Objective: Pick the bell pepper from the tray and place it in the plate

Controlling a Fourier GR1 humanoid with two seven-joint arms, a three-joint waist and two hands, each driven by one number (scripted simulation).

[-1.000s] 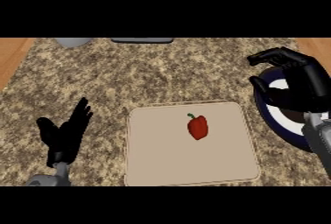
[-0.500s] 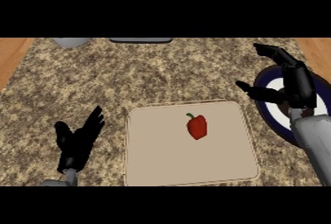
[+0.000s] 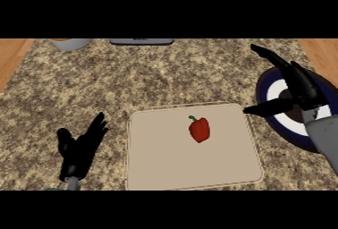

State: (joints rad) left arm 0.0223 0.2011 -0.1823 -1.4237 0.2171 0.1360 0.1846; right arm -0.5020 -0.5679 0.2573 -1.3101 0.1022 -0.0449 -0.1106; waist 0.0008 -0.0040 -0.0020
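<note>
A red bell pepper (image 3: 199, 129) with a green stem lies near the middle of the beige tray (image 3: 165, 165) on the granite counter. The plate (image 3: 288, 123), white with a dark blue rim, sits to the tray's right. My right hand (image 3: 298, 85) hovers over the plate with fingers straight and thumb pointing toward the tray; it is open, holds nothing and hides part of the plate. My left hand (image 3: 80, 150) rests open at the lower left, to the left of the tray, fingers up.
A grey cup (image 3: 70, 43) stands at the counter's far left edge and a dark flat object (image 3: 141, 41) lies at the far middle. Wooden surface shows beyond both sides of the counter.
My right hand has uncurled and stretched its fingers over the plate, thumb now toward the tray. My left hand has drifted slightly right and lower.
</note>
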